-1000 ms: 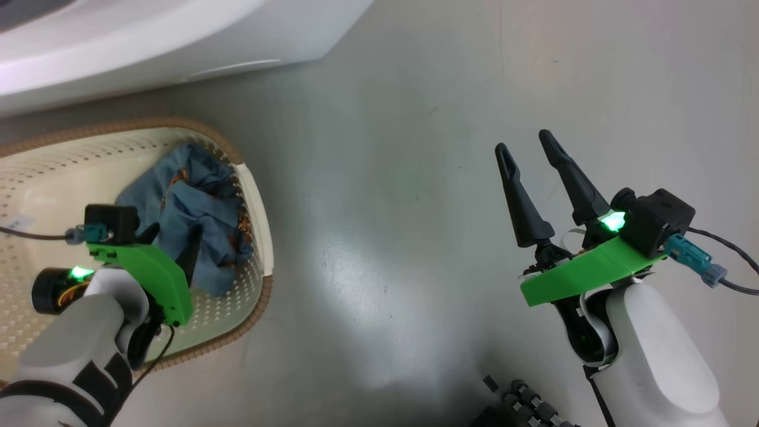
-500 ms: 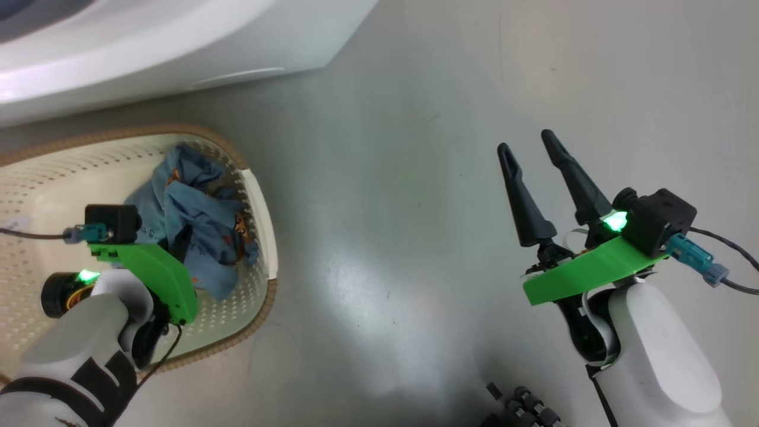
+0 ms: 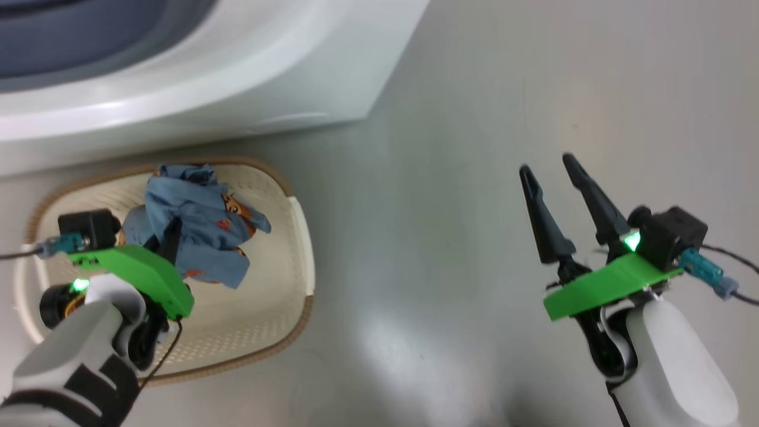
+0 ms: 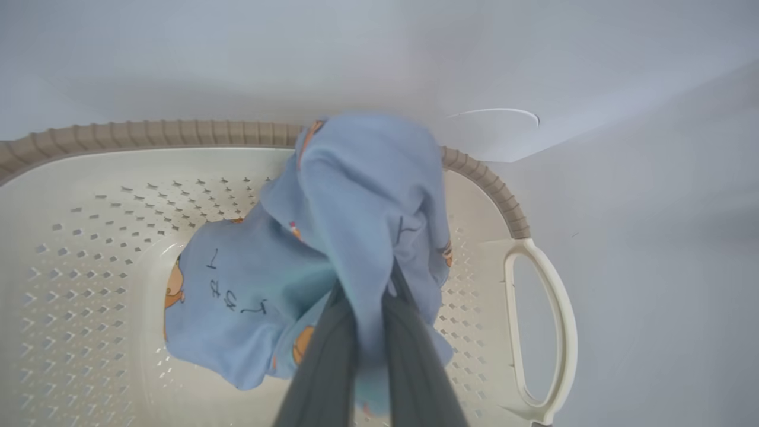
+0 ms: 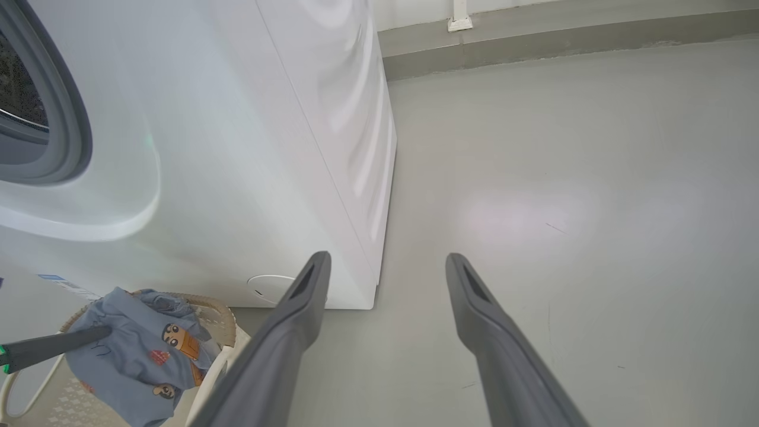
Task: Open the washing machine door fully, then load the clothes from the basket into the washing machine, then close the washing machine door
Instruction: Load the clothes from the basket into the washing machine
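Left gripper (image 4: 363,286): my two fingers are pressed together, pinching a fold of the clothes (image 4: 356,196) between them.
Right gripper (image 3: 547,166): my fingers are spread wide and hold nothing; they hang over the bare floor (image 3: 445,178), well apart from the basket (image 3: 299,237).
Clothes, position: a bunched blue garment with orange-brown figures, over the basket's middle and gathered at my left fingertips.
Basket, position: on the floor, just in front of the washing machine (image 3: 237,89), near its front corner.
Head view: shows both my arms at once, the left reaching down into the basket, the right held out to the side with its fingers pointing away from me.
Left wrist view: shows the pinch itself, with a fold of cloth running between both fingers, which show bare on either side, and one basket handle (image 4: 539,332) to the right.
Right wrist view: shows the machine's grey gasket (image 5: 71,118) with the dark drum (image 5: 18,89) behind it, and the bunch standing higher than the basket rim.
Contact with basket floor: I cannot tell whether the cloth's lower edge touches it.
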`<state>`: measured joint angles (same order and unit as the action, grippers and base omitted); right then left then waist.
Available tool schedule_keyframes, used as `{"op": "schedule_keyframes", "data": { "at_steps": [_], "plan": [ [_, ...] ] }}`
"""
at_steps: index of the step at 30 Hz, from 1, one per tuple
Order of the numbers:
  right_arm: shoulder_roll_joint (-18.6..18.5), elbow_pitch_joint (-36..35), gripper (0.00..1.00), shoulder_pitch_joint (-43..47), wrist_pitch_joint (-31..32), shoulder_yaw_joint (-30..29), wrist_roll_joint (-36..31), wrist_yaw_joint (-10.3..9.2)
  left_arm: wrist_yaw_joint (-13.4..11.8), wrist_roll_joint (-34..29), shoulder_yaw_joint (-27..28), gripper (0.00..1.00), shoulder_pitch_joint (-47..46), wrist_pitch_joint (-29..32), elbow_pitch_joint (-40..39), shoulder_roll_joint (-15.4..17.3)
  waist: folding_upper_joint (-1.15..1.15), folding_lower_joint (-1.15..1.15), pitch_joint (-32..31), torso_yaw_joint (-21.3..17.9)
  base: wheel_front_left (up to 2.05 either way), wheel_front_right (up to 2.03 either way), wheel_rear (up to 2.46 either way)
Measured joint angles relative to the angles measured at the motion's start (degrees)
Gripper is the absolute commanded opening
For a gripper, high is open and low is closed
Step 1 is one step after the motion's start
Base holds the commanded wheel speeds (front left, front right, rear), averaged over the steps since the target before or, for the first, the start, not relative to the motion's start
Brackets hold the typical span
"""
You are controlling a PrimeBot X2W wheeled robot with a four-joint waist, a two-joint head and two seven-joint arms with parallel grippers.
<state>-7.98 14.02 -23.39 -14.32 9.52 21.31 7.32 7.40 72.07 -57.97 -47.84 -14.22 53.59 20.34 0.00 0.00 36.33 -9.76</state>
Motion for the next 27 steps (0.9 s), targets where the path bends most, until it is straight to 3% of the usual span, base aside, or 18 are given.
{"op": "schedule_keyframes", "data": {
  "at_steps": [11, 21, 27],
  "plan": [
    [-2.14, 2.44, 1.0, 4.52, 0.0, -0.38, 0.47, 0.0, 0.0, -11.69, 14.44, 0.0, 9.36, 0.01, -5.53, -1.59, 0.0, 0.0, -8.25, 3.6, 0.0, 0.0, 0.0],
    [-3.83, 3.8, 1.0, 10.4, 0.01, -0.38, 1.12, 0.0, 0.0, -27.61, 29.67, 0.0, 18.72, 0.01, -10.5, -2.64, 0.0, 0.0, -17.35, 6.37, 0.0, 0.0, 0.0],
    [-4.59, 3.96, 1.0, 14.42, 0.01, -0.89, 2.54, 0.0, 0.0, -32.84, 36.39, 0.0, 24.73, 0.01, -15.67, -4.01, 0.0, 0.0, -22.54, 7.44, 0.0, 0.0, 0.0]
  ]
}}
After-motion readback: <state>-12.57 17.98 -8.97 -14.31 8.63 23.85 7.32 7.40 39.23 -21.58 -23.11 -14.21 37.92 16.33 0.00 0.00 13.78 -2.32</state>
